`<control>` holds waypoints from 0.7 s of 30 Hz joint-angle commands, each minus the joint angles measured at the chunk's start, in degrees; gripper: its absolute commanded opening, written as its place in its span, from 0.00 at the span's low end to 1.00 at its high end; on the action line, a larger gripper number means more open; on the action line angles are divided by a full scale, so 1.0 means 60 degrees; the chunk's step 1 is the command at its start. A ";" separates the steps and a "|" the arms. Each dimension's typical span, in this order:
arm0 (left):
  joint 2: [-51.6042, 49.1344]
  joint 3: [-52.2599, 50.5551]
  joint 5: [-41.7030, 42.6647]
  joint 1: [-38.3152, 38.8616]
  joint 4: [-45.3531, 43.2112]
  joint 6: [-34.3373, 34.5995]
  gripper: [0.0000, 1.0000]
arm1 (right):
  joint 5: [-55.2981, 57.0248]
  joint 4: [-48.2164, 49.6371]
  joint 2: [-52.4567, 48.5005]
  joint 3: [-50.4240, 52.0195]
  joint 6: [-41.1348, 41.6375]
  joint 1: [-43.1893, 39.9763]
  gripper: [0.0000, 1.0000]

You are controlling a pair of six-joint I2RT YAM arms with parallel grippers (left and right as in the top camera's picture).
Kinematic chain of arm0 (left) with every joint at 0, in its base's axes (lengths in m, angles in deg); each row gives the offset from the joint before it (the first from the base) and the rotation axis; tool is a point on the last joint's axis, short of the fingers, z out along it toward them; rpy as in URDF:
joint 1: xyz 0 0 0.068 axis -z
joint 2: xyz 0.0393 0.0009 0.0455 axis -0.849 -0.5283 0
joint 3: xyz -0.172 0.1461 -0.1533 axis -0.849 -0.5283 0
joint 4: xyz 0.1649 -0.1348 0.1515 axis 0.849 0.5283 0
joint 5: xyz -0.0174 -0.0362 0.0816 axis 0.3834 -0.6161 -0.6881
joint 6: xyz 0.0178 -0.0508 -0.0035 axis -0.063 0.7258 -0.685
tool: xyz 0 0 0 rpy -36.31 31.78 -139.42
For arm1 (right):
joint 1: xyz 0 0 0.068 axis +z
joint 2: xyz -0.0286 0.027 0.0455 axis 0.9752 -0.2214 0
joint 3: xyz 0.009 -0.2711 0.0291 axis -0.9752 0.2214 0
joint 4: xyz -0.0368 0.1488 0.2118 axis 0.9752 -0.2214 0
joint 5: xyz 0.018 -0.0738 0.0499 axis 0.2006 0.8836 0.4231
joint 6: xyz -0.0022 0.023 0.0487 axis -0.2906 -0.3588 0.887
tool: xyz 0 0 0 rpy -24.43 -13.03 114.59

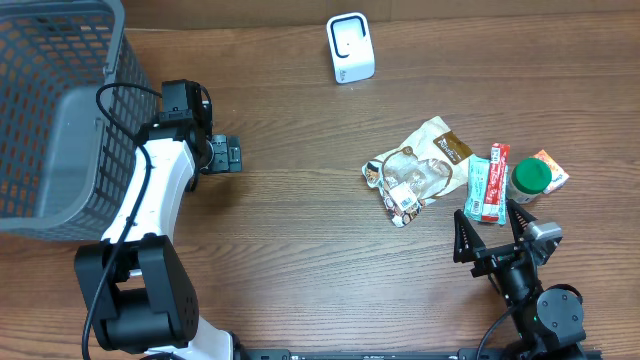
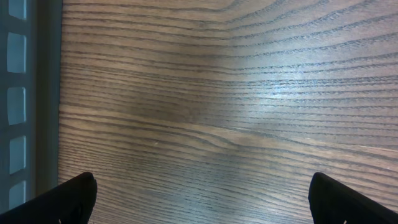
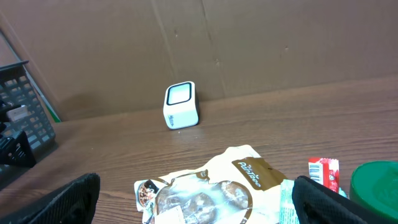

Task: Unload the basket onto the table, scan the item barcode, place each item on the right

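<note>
Snack bag point(image 1: 425, 160) lies diagonally; left end effector point(image 1: 235, 156), right end effector point(image 1: 487, 218) both apart.

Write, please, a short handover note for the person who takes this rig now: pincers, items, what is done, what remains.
Left pincer: open, empty, over bare table beside the basket.
Right pincer: open, empty, just short of the bar.
Scanner: upright at the far edge.
Items, right side: cookie bag, bar, green-lid jar, orange packet.
Done: nothing held, nothing at the scanner.
Left: grasp one item, show its barcode to the scanner.
</note>
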 commanded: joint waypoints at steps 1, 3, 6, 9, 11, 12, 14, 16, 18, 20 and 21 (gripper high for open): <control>0.0007 0.0146 0.0084 -0.0033 -0.0015 0.0058 1.00 | -0.0055 0.0033 0.0047 0.0095 -0.0044 -0.0080 1.00; 0.0007 0.0146 0.0084 -0.0033 -0.0015 0.0058 0.99 | -0.0055 0.0033 0.0047 0.0095 -0.0044 -0.0080 1.00; 0.0007 0.0146 0.0084 -0.0033 -0.0015 0.0058 1.00 | -0.0055 0.0033 0.0047 0.0095 -0.0044 -0.0080 1.00; 0.0004 0.0146 0.0080 -0.0033 -0.0015 0.0058 1.00 | -0.0055 0.0033 0.0047 0.0095 -0.0044 -0.0080 1.00; 0.0004 0.0146 0.0080 -0.0033 -0.0015 0.0058 1.00 | -0.0055 0.0033 0.0047 0.0095 -0.0044 -0.0080 1.00; 0.0047 0.0146 0.0084 -0.0033 -0.0015 0.0058 1.00 | -0.0055 0.0033 0.0047 0.0095 -0.0044 -0.0080 1.00; 0.0266 0.0146 0.0084 -0.0026 -0.0011 0.0058 1.00 | -0.0051 0.0033 0.0047 0.0095 -0.0044 -0.0080 1.00; 0.0739 0.0146 0.0084 -0.0015 -0.0011 0.0058 1.00 | -0.0055 0.0033 0.0047 0.0095 -0.0044 -0.0080 1.00; 0.1413 0.0146 0.0084 -0.0015 -0.0011 0.0058 1.00 | -0.0055 0.0033 0.0047 0.0095 -0.0044 -0.0080 1.00; 0.2419 0.0146 0.0084 -0.0015 -0.0015 0.0058 1.00 | -0.0055 0.0033 0.0047 0.0095 -0.0044 -0.0080 1.00; 0.2710 0.0146 0.0084 -0.0015 -0.0011 0.0058 1.00 | -0.0055 0.0033 0.0047 0.0095 -0.0044 -0.0080 1.00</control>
